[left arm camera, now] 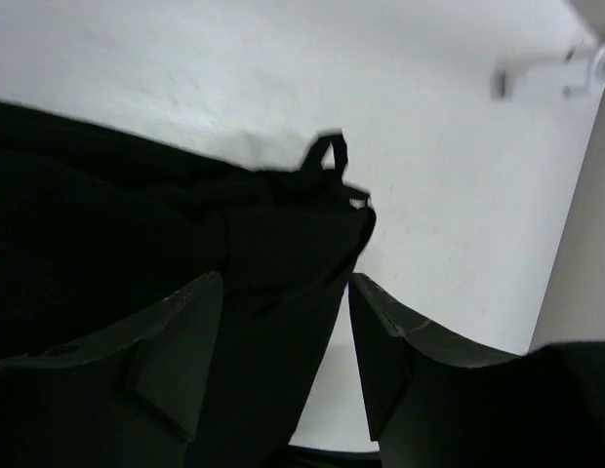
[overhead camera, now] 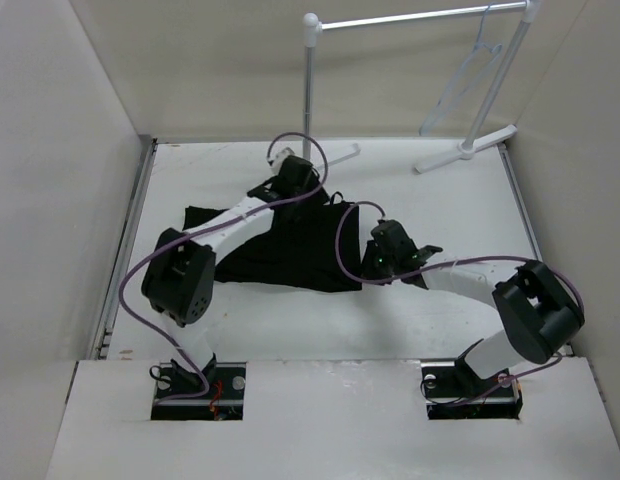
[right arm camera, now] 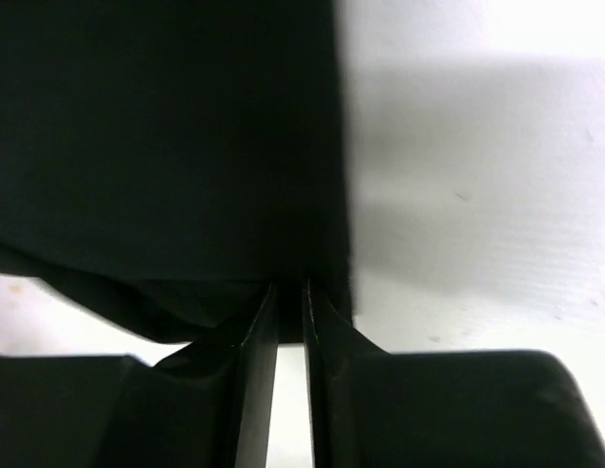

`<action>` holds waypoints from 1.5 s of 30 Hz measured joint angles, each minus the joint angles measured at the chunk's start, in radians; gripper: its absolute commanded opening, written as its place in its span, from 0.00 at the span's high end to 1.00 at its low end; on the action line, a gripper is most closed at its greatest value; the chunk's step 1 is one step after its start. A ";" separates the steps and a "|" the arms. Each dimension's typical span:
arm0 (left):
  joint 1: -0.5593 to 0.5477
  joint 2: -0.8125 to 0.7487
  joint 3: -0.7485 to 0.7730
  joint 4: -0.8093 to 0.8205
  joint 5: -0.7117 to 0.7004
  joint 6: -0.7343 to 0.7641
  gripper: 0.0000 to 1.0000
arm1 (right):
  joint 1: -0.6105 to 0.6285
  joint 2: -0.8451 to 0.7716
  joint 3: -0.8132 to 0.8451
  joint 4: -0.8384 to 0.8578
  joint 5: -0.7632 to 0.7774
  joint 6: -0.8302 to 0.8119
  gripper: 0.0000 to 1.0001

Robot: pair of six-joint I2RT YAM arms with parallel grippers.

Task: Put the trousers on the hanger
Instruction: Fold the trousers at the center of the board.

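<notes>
The black trousers (overhead camera: 280, 250) lie folded flat on the white table. My left gripper (overhead camera: 295, 180) is at their far edge. In the left wrist view (left arm camera: 283, 331) it is open, with a fold of the trousers (left arm camera: 137, 234) lying between the two fingers and a drawstring loop (left arm camera: 327, 151) just beyond. My right gripper (overhead camera: 375, 262) is at the trousers' right edge. In the right wrist view (right arm camera: 288, 292) it is shut on the edge of the black cloth (right arm camera: 166, 146). The pale hanger (overhead camera: 468, 75) hangs from the rail at the far right, away from both grippers.
A white tubular rail stand (overhead camera: 310, 80) stands at the back, its top bar (overhead camera: 420, 17) spanning to the right and a foot (overhead camera: 465, 152) resting on the table. Beige walls enclose the table on the left, back and right. Purple cables loop off both arms.
</notes>
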 measured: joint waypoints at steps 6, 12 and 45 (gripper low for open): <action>-0.087 0.111 0.004 0.014 0.075 -0.036 0.49 | -0.001 -0.029 -0.107 0.034 0.000 0.029 0.81; -0.072 0.180 0.042 0.047 0.087 -0.048 0.49 | -0.005 -0.113 -0.124 0.002 0.000 0.033 0.69; 0.171 -0.140 -0.240 0.185 0.187 -0.069 0.53 | -0.072 -0.117 -0.069 0.122 -0.045 0.142 0.37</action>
